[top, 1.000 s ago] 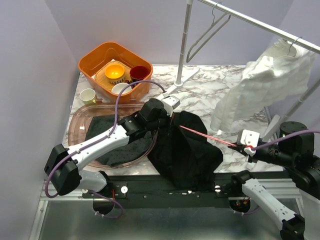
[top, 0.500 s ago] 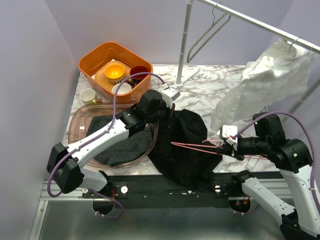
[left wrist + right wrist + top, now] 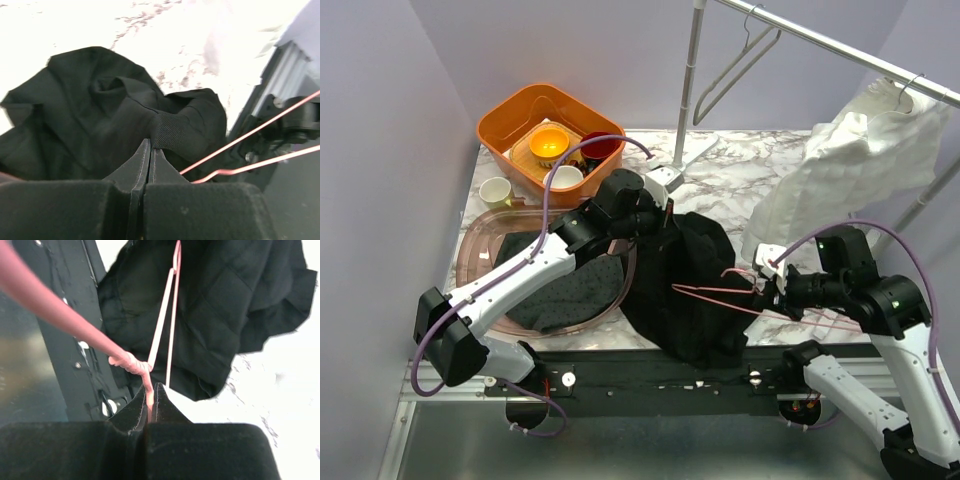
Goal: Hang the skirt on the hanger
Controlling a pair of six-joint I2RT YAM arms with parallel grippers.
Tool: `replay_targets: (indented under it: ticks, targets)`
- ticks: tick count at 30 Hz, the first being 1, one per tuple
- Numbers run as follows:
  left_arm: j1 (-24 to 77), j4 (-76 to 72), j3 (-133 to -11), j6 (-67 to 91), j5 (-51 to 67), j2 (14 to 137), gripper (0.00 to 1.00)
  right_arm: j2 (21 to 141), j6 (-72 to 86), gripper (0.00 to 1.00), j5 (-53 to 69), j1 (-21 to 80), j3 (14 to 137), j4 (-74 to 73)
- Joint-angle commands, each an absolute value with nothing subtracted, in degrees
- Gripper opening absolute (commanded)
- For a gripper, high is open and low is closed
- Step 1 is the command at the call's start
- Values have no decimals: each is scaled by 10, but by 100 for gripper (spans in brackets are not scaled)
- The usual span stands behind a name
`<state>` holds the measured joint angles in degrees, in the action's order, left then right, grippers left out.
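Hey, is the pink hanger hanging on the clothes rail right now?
No, the right gripper holds the pink hanger down by the black skirt.

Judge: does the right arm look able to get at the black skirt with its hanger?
Probably yes: the right gripper is shut on the pink hanger, whose far end overlaps the skirt held up by the left gripper; nothing stands between.

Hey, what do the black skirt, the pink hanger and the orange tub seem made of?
The skirt looks like soft matte woven cloth: loose folds, ribbed waistband. The hanger seems thin pink-coated wire, twisted at the neck. The tub is probably smooth, slightly glossy plastic with a rounded moulded rim.
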<state>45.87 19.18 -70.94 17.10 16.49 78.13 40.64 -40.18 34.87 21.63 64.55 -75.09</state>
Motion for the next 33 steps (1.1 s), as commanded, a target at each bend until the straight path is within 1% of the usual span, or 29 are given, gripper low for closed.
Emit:
replay_targets:
  ticks: [1, 2, 6, 10, 12, 16, 17, 18, 21, 22, 23, 25, 26, 28, 29, 32, 33]
  targets:
    - [458, 143, -730, 223, 227, 782, 0, 425, -353, 0, 421, 217, 632, -667]
    - [458, 137, -733, 229, 231, 784, 0, 426, -345, 1, 436, 217, 630, -638]
    - [458, 122, -756, 248, 247, 802, 0, 430, -298, 1, 429, 227, 611, -563]
    - [458, 113, -774, 260, 271, 826, 0, 440, -272, 1, 432, 243, 573, -513]
    - [457, 98, -777, 272, 278, 832, 0, 442, -252, 1, 432, 250, 541, -462]
    - [458, 70, -766, 286, 289, 836, 0, 425, -185, 1, 430, 252, 475, -352]
    - [458, 65, -762, 288, 289, 834, 0, 421, -171, 1, 418, 252, 462, -306]
    - [457, 57, -757, 289, 287, 831, 0, 412, -152, 1, 410, 252, 437, -283]
    - [456, 45, -738, 290, 288, 823, 0, 403, -89, 1, 384, 251, 411, -217]
    - [455, 43, -727, 290, 287, 817, 4, 404, -62, 1, 374, 252, 405, -208]
    - [451, 42, -722, 287, 287, 812, 17, 406, -56, 1, 368, 252, 405, -198]
    - [446, 42, -704, 276, 288, 796, 33, 411, -48, 1, 364, 252, 399, -184]
    - [442, 47, -699, 254, 287, 788, 50, 414, -45, 1, 364, 252, 396, -173]
    - [432, 72, -686, 223, 278, 759, 62, 418, -37, 1, 364, 252, 388, -158]
    - [426, 80, -679, 188, 273, 746, 70, 420, -34, 1, 358, 252, 385, -143]
    - [405, 98, -644, 141, 252, 685, 83, 432, -29, 1, 338, 252, 376, -116]
    - [402, 118, -636, 101, 247, 670, 87, 439, -28, 1, 334, 252, 377, -112]
